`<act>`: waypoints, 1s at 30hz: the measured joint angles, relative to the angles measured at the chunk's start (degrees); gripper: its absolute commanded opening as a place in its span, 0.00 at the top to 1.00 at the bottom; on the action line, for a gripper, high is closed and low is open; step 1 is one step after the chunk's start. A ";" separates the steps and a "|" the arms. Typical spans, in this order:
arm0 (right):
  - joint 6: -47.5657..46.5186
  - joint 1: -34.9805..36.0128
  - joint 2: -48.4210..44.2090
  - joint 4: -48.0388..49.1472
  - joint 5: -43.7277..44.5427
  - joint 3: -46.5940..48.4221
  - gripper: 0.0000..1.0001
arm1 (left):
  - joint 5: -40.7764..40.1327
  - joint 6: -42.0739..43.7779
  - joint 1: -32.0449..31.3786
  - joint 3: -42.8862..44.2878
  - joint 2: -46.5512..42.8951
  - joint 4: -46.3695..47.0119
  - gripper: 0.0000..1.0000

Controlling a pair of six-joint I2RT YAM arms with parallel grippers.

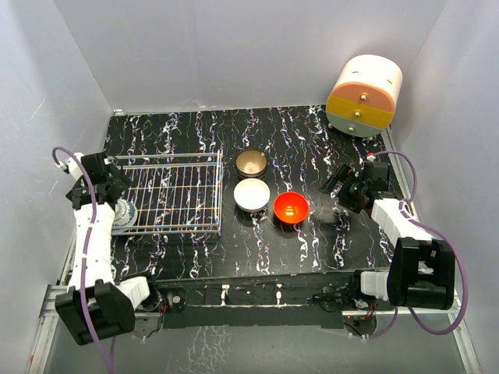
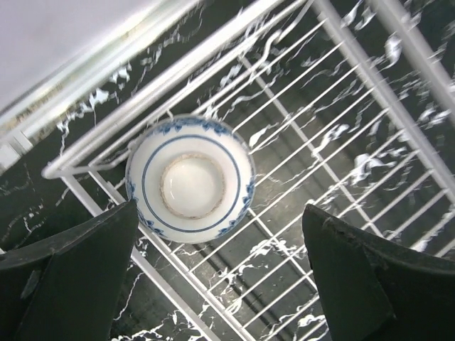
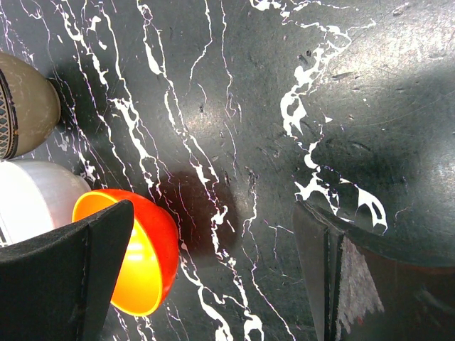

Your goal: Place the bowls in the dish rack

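The left jaws stand spread wide and grip nothing. Between them, toward 12 o'clock in the wrist view, the blue bowl (image 2: pixel 190 176) lies foot-up on the wires, touching neither finger. It sits in the rack (image 1: pixel 175 195), tucked into the 7 o'clock corner as seen from above. That placement looks finished, so the left arm's part of this step seems done; it needs only to lift straight up and clear of the rim.

The right jaws are also spread and empty, hanging over bare desk (image 3: pixel 234 106). The red bowl (image 3: pixel 153 263) sits at their 8 o'clock, with the white bowl (image 3: pixel 35 192) and brown bowl (image 3: pixel 25 106) just beyond it, all outside the rack at its 3 o'clock. The red one is probably next: the jaws should shift toward 9 o'clock, straddle its near rim, and close without knocking the white bowl beside it. No black bowl shows.
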 measured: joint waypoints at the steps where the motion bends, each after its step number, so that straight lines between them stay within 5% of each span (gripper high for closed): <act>1: 0.00 0.00 0.00 0.00 0.00 0.00 0.03 | 0.04 0.63 0.00 1.29 -1.07 -0.70 0.03; 6: 0.00 0.00 0.00 0.00 0.09 0.00 0.02 | 2.71 3.89 0.00 8.31 -6.32 -2.86 0.03; 14: 0.17 0.00 0.00 -0.17 0.48 0.04 0.02 | 28.98 5.62 -1.70 7.30 -17.57 8.98 0.03; 20: 0.46 0.00 0.00 -0.26 0.72 0.04 0.02 | 38.93 7.06 -4.76 10.29 -14.25 13.64 0.03; 23: 0.79 0.00 0.00 -0.39 0.70 0.04 0.02 | 37.73 8.35 -10.97 13.03 -9.18 13.90 0.03; 30: 1.27 0.00 -0.70 -1.03 1.55 0.11 0.02 | 23.58 13.68 -38.32 20.70 6.80 14.67 0.03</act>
